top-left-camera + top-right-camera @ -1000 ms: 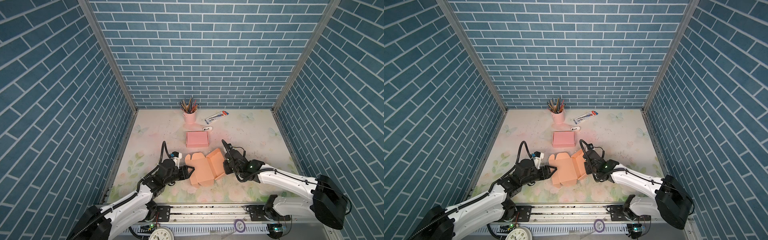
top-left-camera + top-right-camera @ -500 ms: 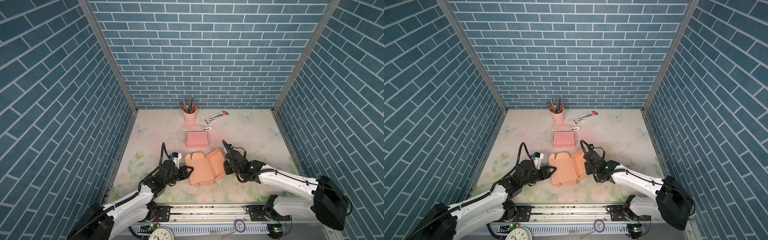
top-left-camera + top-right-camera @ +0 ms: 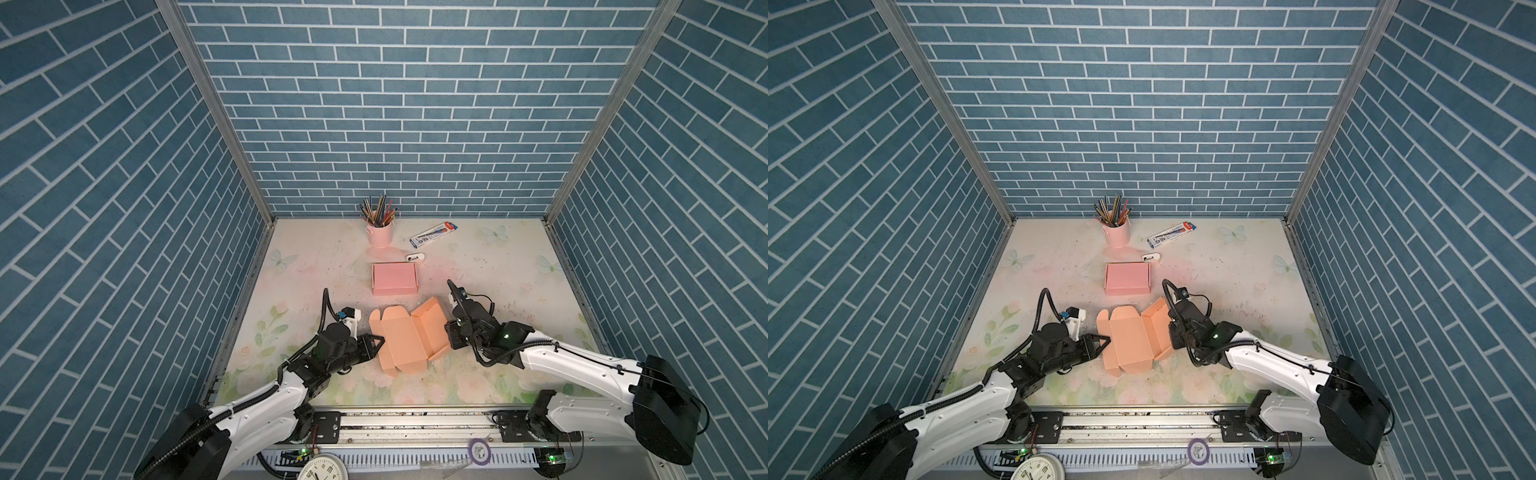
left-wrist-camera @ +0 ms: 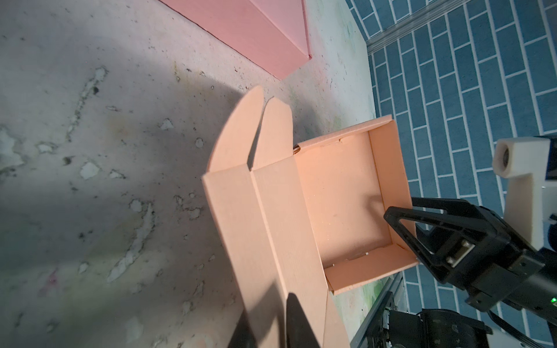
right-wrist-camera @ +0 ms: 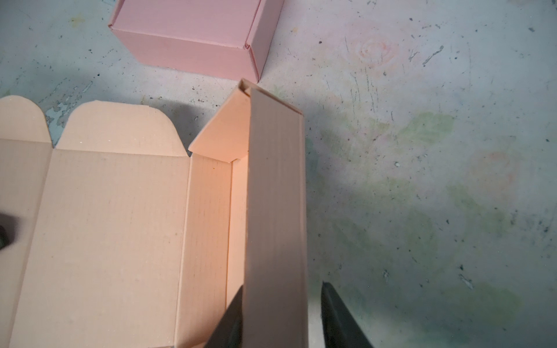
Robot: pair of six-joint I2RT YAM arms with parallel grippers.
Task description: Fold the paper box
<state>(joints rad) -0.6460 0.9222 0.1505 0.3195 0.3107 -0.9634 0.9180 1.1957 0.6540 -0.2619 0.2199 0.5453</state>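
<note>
Narrowed since a second ago, my left pincer (image 3: 380, 341) seems to nip a flap of the paper box (image 3: 401, 340); right pincer (image 5: 281, 289) has loosened, jaws apart astride its wall (box lies between both, on the worktop (image 3: 498, 266)).

Matt, faintly ribbed orange cardboard box (image 3: 405, 338); smooth matt pink box (image 3: 394, 276); scuffed, paint-chipped floral tabletop (image 3: 498, 270).

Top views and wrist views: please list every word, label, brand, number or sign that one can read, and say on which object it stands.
No text can be read with certainty.
Pencil carton: printed lettering, too small to read.
Clock: numerals on the dial, cut off by the picture edge and too small to read surely.
Orange paper box: no print.
Pink box: no print.
</note>
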